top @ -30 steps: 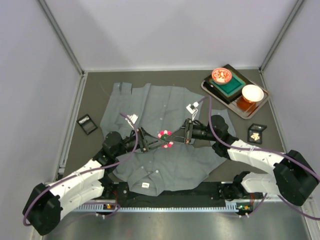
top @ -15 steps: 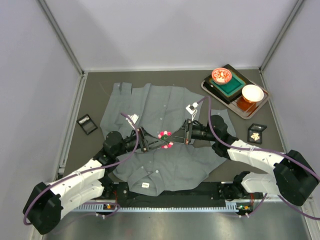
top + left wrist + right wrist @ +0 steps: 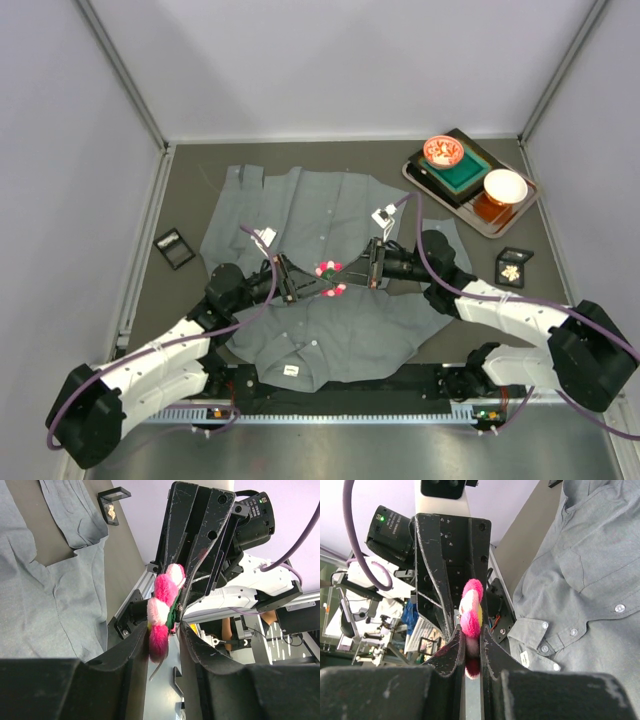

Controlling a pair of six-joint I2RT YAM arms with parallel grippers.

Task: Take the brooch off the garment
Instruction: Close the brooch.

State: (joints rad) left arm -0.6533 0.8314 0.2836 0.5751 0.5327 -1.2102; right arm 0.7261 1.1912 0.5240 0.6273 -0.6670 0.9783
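Observation:
The brooch [image 3: 328, 277], a fluffy pink and white flower with a green bit and a thin pin, hangs in the air between the two grippers. It is above the garment [image 3: 330, 215], a grey button-up shirt spread on the table. My right gripper [image 3: 471, 632] is shut on the brooch [image 3: 471, 612], its pads pressing both sides. My left gripper [image 3: 164, 630] straddles the brooch's [image 3: 162, 605] lower end. One of its fingers touches the pink fluff, and a gap shows on the other side. No cloth hangs from the brooch in either wrist view.
A tray [image 3: 412, 170] at the back right carries a red bowl [image 3: 443, 152], a green box [image 3: 462, 170] and a white bowl [image 3: 505, 186]. A small black box [image 3: 174, 249] lies left of the shirt, another [image 3: 514, 266] on the right. Pale walls enclose the table.
The left gripper's jaws have drawn closer together around the brooch. Both arms and the brooch have barely shifted.

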